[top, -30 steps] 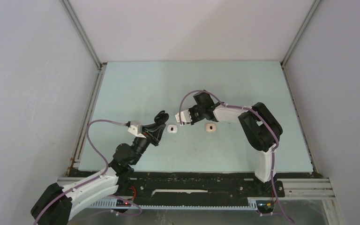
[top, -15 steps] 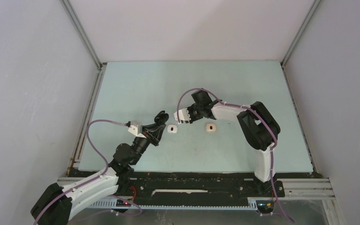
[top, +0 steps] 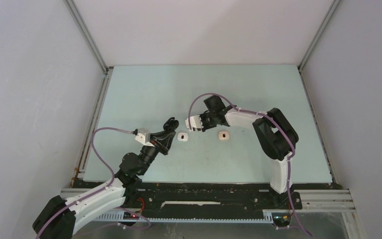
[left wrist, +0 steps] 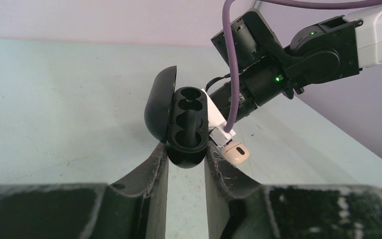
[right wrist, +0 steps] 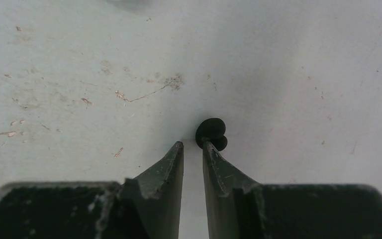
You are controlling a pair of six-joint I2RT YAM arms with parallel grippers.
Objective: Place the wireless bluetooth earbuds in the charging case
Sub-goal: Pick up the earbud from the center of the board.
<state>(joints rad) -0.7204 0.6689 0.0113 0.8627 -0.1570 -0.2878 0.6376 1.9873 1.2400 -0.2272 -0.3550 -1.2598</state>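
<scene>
My left gripper (left wrist: 186,149) (top: 171,123) is shut on a black charging case (left wrist: 186,119), held upright off the table with its lid swung open to the left and its two sockets empty. My right gripper (right wrist: 193,144) (top: 201,124) points down at the table, just right of the case. Its jaws stand a narrow gap apart with nothing between them. A black earbud (right wrist: 212,133) lies on the table right at the tip of the right finger, outside the gap. No other earbuds show.
A white pebble-like case (top: 182,136) lies on the pale green table (top: 144,94) between the two grippers. A cream one (top: 223,135) (left wrist: 236,153) lies right of it. The right arm (left wrist: 278,64) hangs close behind the held case. Grey walls enclose the table.
The right gripper has shifted slightly left and away from the arm bases. The left arm and the black case have stayed put.
</scene>
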